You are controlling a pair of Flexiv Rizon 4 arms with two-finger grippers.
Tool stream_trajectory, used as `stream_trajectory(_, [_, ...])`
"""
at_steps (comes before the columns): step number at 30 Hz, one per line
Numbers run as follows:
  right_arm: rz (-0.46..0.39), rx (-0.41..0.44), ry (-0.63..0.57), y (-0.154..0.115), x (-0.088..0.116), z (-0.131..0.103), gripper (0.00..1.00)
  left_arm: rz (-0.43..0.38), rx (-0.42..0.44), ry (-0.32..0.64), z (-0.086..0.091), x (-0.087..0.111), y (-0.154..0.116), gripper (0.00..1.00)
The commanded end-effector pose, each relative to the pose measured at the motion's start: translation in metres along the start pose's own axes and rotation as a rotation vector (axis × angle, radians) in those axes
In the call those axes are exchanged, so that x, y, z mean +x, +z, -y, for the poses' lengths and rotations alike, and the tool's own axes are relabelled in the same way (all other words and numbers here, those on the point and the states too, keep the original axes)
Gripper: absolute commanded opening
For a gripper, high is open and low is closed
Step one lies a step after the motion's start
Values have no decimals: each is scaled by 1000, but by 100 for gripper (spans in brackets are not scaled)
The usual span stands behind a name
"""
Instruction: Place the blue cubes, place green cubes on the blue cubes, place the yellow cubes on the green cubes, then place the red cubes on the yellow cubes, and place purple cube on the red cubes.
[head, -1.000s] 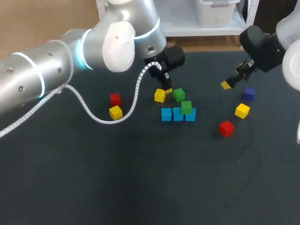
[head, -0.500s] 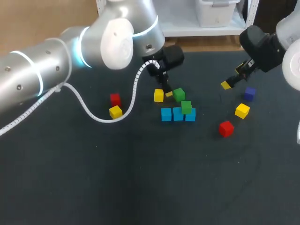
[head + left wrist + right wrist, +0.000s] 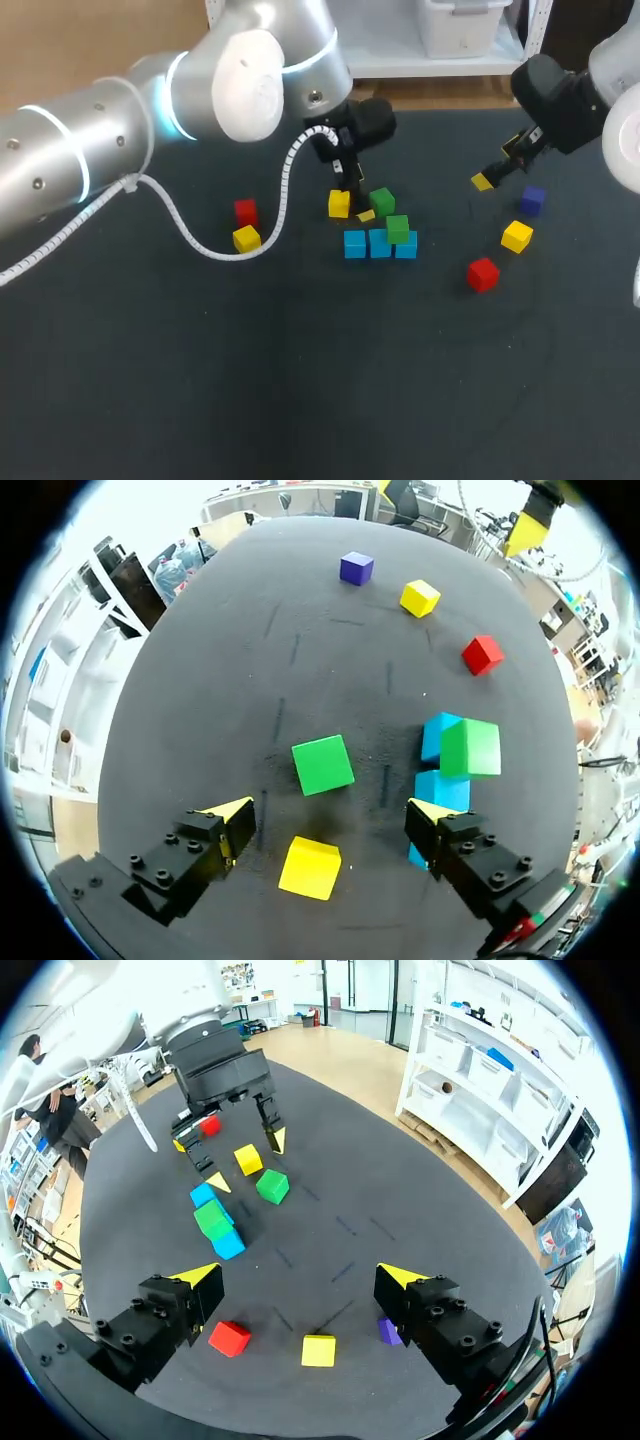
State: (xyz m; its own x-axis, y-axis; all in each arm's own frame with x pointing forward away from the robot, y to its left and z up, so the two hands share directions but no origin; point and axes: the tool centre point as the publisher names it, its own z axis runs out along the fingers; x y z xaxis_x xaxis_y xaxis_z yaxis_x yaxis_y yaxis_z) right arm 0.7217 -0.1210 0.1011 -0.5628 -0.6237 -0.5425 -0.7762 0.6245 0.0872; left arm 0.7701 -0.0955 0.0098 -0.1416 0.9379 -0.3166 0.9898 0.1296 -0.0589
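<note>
Three blue cubes (image 3: pixel 379 243) lie in a row, with a green cube (image 3: pixel 398 229) on the right-hand one. A loose green cube (image 3: pixel 381 201) and a yellow cube (image 3: pixel 339 203) sit just behind the row. My left gripper (image 3: pixel 352 206) hangs open over them. In the left wrist view the yellow cube (image 3: pixel 310 867) lies between the spread fingers of the left gripper (image 3: pixel 332 820), touching neither, with the loose green cube (image 3: pixel 323 764) ahead. My right gripper (image 3: pixel 495 172) is open in the air, over the purple cube (image 3: pixel 388 1332), a yellow cube (image 3: pixel 319 1350) and a red cube (image 3: pixel 230 1338).
A red cube (image 3: pixel 246 211) and another yellow cube (image 3: pixel 246 238) sit left of the blue row, close to the left arm's white cable (image 3: pixel 285 200). At the right, the purple cube (image 3: pixel 532 200), yellow cube (image 3: pixel 517 236) and red cube (image 3: pixel 483 273) lie spread apart.
My left gripper's fingers have spread from shut to wide open around the yellow cube. The cubes and the right arm have stayed where they were.
</note>
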Motion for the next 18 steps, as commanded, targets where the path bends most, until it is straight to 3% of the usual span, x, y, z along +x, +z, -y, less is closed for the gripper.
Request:
stream_trajectory(1, [1,0,0,0,0,0,100,1,17,-8,-4,-5,2,100])
stream_trajectory(18, [1,0,0,0,0,0,100,33,51,-21,3,-9,7,100])
